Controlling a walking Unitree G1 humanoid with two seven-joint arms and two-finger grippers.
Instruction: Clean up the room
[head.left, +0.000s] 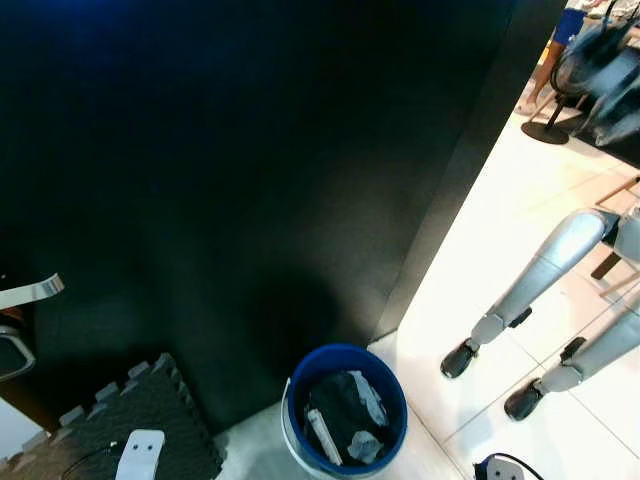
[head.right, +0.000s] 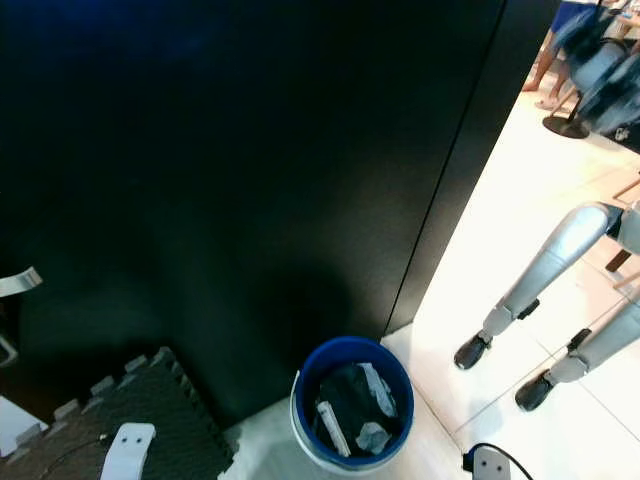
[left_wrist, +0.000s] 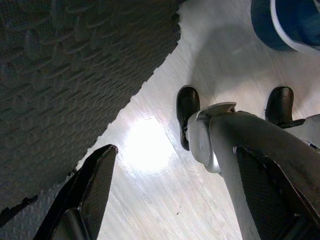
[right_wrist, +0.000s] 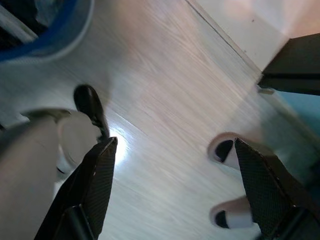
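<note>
Big black door (head.left: 230, 170) ahead, taking most of the head views, with pale floor (head.left: 480, 290) running off to the right. Foam mat (head.left: 130, 425) at lower left, a white part of the left arm above it. Blue bin (head.left: 345, 408) standing on the floor just beside the door's corner, already holding dark cloth and pale scraps; likely the drop point for whatever rubbish gets collected. Another robot's silver legs (head.left: 545, 290) on the tiles to the right, well apart from the bin; a person's sandalled feet (right_wrist: 227, 150) on the wood floor in the right wrist view.

Both arms hanging low, nothing carried. Left gripper (left_wrist: 175, 200) with fingers spread wide, aimed at the floor beside the mat edge. Right gripper (right_wrist: 172, 195) likewise spread and empty, over bare floorboards.

Step in hand, by judgement: searching for litter. Best done by turning slowly away from the door to scan the open floor, keeping clear of the silver legs and the feet. Fingers better kept apart until directly over a target.
</note>
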